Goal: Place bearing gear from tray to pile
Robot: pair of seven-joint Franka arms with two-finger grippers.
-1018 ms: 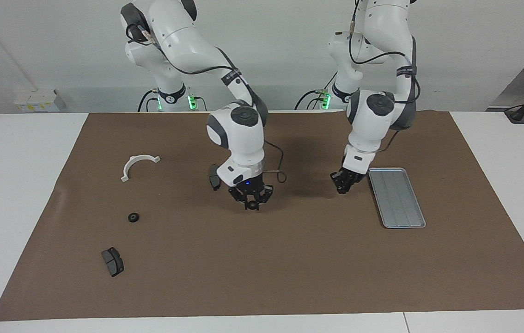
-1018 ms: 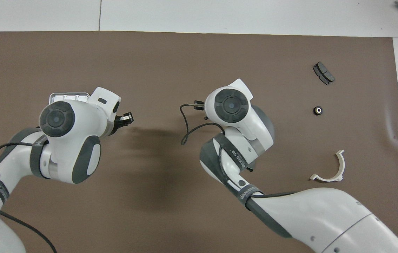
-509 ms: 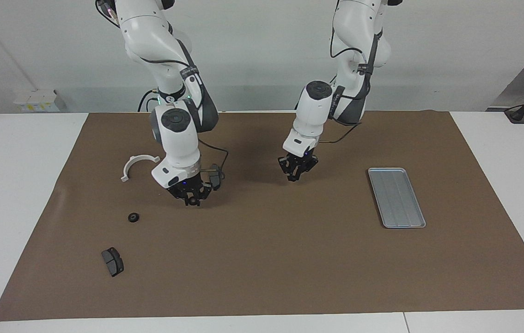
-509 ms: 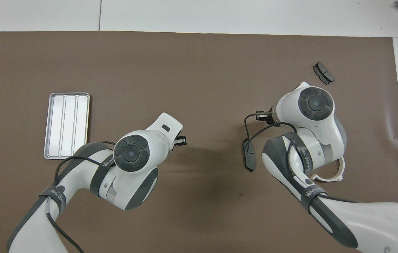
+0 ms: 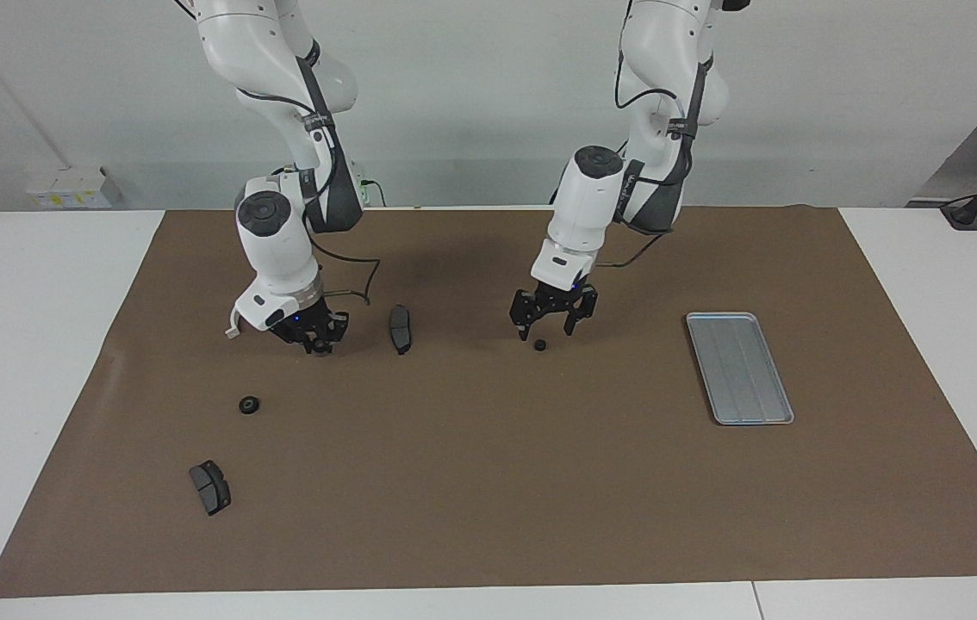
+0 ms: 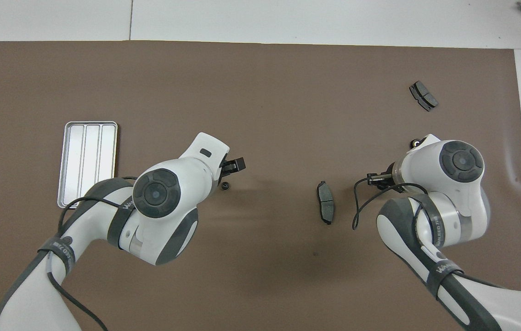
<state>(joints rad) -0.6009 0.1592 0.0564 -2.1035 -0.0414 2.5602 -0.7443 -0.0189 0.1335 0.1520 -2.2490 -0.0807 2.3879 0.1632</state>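
Left pincer [image 5: 554,316] open over small black part [image 5: 540,345]; tray [image 5: 739,368] empty.

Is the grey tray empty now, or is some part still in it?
Empty: the tray shows only bare ribs in both views.

Bright, even light; soft shadows

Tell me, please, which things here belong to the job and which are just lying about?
Job: grey tray; small black part under the open left gripper; pile: brake pad beside the right gripper, second brake pad farthest from the robots, round black part, white bracket.
Lying about: brown mat; white box at the table's edge.
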